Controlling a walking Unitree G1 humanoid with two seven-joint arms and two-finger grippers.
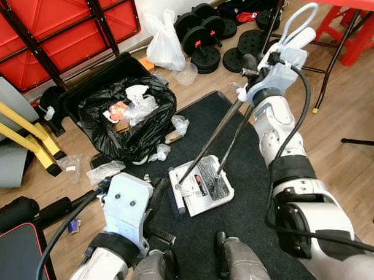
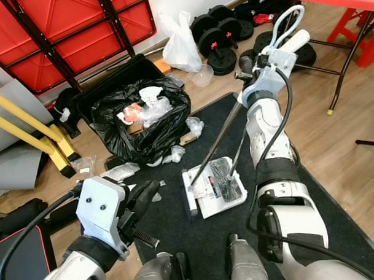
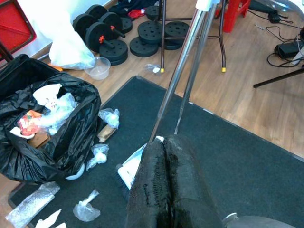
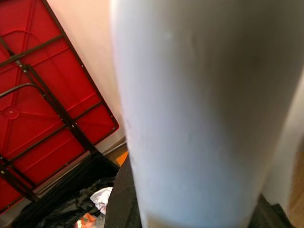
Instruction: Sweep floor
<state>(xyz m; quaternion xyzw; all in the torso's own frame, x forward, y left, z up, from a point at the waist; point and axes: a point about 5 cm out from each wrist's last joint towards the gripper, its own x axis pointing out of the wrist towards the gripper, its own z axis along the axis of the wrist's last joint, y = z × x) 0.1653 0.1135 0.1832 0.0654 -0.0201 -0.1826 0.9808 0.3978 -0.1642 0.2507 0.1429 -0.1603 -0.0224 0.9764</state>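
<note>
Right gripper (image 1: 253,67) fingers clamped on broom handle (image 1: 211,141); left gripper (image 3: 164,156) fingers closed, empty, near dustpan (image 1: 204,187).

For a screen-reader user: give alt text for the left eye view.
The robot's right hand holds up broom and dustpan handles; the white dustpan rests on a dark mat beside a full black rubbish bag, with plastic scraps around.

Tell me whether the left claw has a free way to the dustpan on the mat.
Probably not: the left claw, fingers together, hangs just beside the dustpan on the dark mat, with the broom head between them.
</note>
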